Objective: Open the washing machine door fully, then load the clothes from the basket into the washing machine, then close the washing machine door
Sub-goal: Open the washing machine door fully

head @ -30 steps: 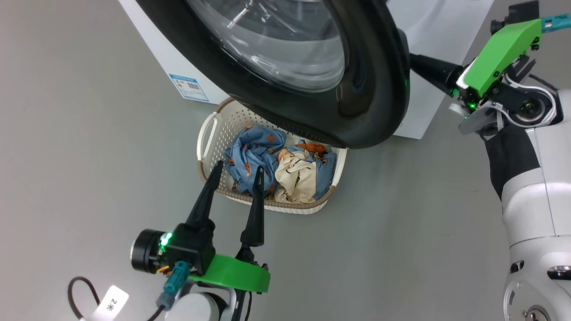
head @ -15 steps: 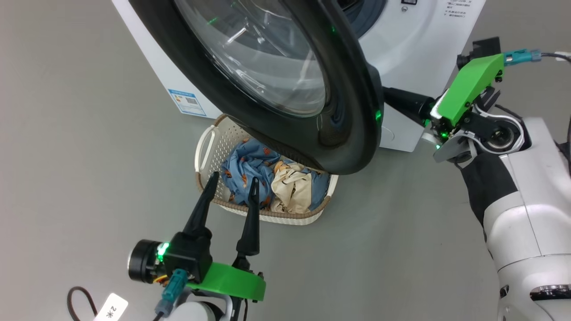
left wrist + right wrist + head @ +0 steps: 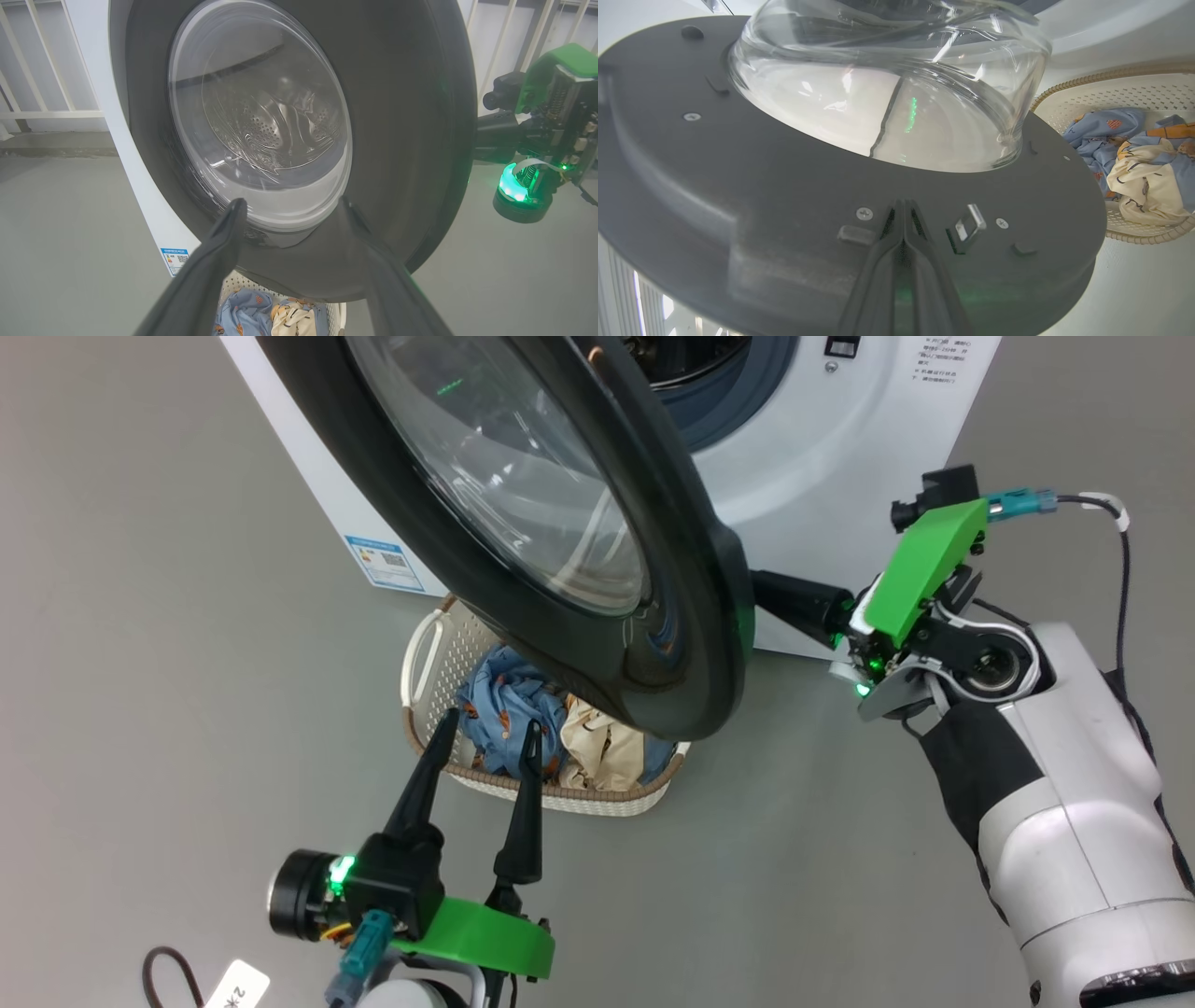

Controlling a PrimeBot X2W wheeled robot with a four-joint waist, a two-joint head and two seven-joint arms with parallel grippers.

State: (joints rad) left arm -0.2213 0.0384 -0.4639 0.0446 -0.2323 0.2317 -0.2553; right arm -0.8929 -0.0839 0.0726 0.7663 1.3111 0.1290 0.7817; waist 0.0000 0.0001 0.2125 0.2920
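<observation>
**Door partway open, right arm pushing on its inner face**

- washing machine door (image 3: 523,523): wide glossy black rim around a clear bulging glass bowl. It stands swung out from the white washing machine (image 3: 822,457), with its free edge pointing down and right in the head view. The grey-blue door seal (image 3: 738,392) shows behind it. The steel perforated drum (image 3: 261,126) shows through the glass from the left wrist.
- basket (image 3: 446,658): cream, perforated, brown woven-look rim. It sits on the grey floor (image 3: 187,709) in front of the machine, near the blue label sticker (image 3: 385,562), and the door hides its far right part.
- clothes (image 3: 509,709): a light blue piece with orange prints and a cream piece, bunched together in the basket.
- right gripper (image 3: 903,205): fingers pressed together, nothing between them. The tips rest against the door's grey inner face, just beside the metal latch hook (image 3: 969,228). The arm reaches in from the right with its forearm angled up towards the door.
- left gripper (image 3: 491,721): fingers spread and empty, tips over the basket's near rim and pointing at the door.

Since a second ago:
- The head camera has shifted a little.
- Allowing for that, the door's free edge has swung further left, exposing more of the machine's front and seal.
- The right gripper has moved with the door.
- The left gripper keeps its place over the basket.
</observation>
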